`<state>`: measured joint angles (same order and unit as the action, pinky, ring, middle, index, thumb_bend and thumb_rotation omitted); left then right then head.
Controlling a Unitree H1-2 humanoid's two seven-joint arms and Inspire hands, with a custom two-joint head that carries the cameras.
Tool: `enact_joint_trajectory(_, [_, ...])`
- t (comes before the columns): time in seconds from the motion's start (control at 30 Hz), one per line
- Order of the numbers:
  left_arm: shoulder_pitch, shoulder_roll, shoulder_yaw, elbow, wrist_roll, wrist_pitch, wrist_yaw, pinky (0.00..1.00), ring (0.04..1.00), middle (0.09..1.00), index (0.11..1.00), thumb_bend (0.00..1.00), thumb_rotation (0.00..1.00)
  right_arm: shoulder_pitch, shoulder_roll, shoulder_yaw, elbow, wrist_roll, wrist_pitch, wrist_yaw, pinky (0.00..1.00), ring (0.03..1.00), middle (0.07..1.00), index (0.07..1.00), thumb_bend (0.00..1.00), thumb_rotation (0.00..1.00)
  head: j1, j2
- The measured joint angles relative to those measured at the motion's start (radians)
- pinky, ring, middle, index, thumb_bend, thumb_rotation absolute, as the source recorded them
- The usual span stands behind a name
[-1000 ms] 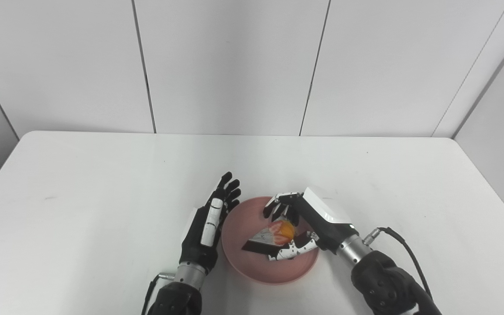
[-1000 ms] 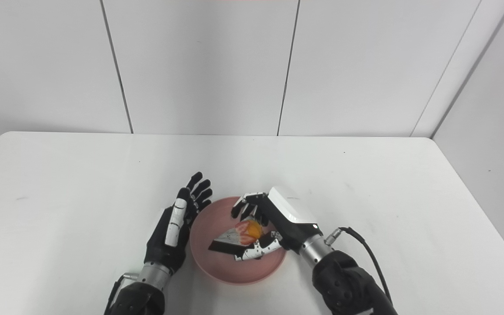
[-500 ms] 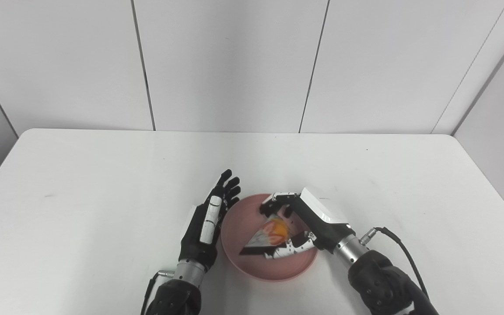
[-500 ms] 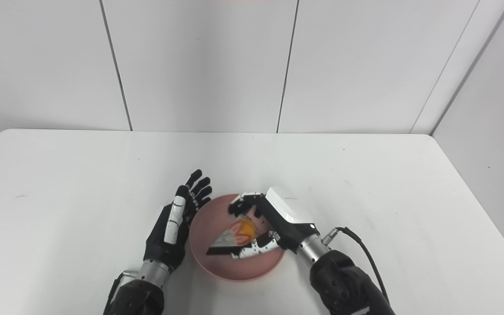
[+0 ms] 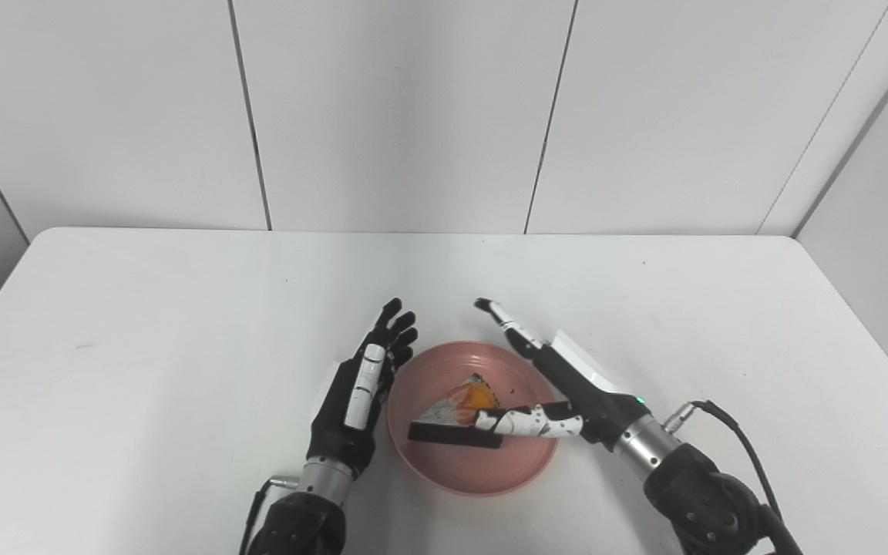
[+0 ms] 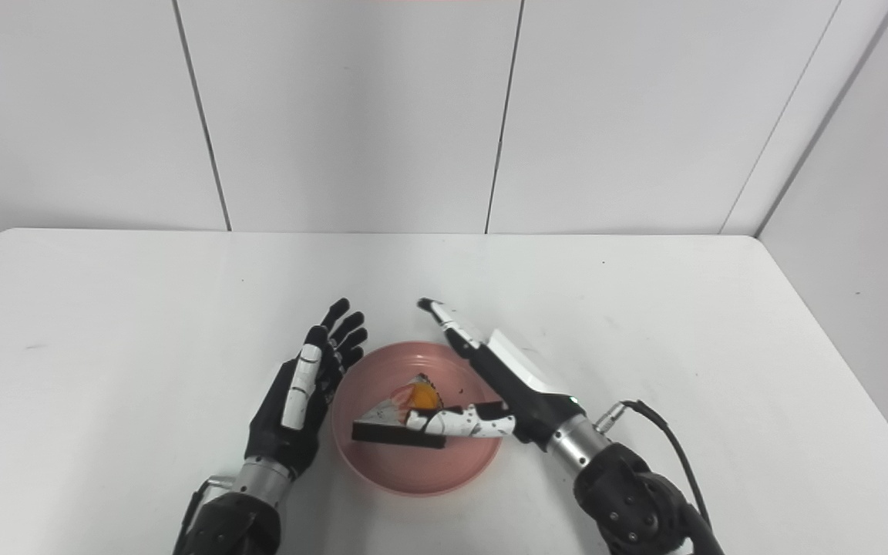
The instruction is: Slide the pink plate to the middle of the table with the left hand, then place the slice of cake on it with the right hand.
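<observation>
The slice of cake (image 5: 455, 420) lies in the pink plate (image 5: 482, 470), its near edge touching the right hand's (image 5: 560, 389) thumb, while that hand's fingers (image 5: 502, 316) are spread wide, holding nothing. The step looks like release: the hand should lift straight clear without nudging the slice. The left hand (image 5: 355, 401), fingers extended and empty, stands just beside the plate's left rim on the tabletop (image 5: 143, 324).

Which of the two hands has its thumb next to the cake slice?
The right hand, open beside the cake slice on the pink plate. The left hand stands open outside the plate's left rim.
</observation>
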<state>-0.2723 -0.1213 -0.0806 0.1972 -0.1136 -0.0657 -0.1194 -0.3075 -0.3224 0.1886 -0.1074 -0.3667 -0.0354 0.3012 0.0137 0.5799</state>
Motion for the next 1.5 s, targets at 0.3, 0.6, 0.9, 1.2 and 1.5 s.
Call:
enact_joint_trajectory(0.3, [0.01,0.04,0.013,-0.02,0.045,-0.017,0.028,1.0,0.999,0.999,0.999,0.62,1.0,0.054,0.192,-0.18,0.106,0.223,-0.004,-0.178,1.0,1.0,1.0,1.0,0.63,0.76,0.02,0.002])
enact_joint_trajectory(0.6, [0.01,0.057,0.018,-0.016,0.05,-0.077,0.038,1.0,1.0,1.0,1.0,0.63,0.99,0.067,0.294,-0.219,0.135,0.333,-0.005,-0.25,1.0,1.0,1.0,1.0,0.61,0.83,0.034,0.002])
enact_joint_trajectory(0.9, [0.01,0.065,0.02,-0.013,0.05,-0.081,0.038,1.0,1.0,1.0,1.0,0.63,1.0,0.094,0.319,-0.199,0.129,0.362,0.003,-0.258,1.0,1.0,1.0,1.0,0.61,0.8,0.067,-0.008])
enact_joint_trajectory(1.2, [0.003,0.065,0.005,0.0,0.073,-0.081,0.04,1.0,1.0,1.0,1.0,0.66,1.0,0.095,0.307,-0.199,0.158,0.383,0.003,-0.257,1.0,1.0,1.0,1.0,0.63,0.89,0.111,-0.021])
enact_joint_trajectory(1.5, [-0.01,0.058,-0.003,0.022,0.11,-0.086,0.069,1.0,1.0,1.0,1.0,0.7,1.0,0.095,0.283,-0.225,0.179,0.433,0.003,-0.252,1.0,1.0,1.0,1.0,0.63,0.86,0.158,-0.032])
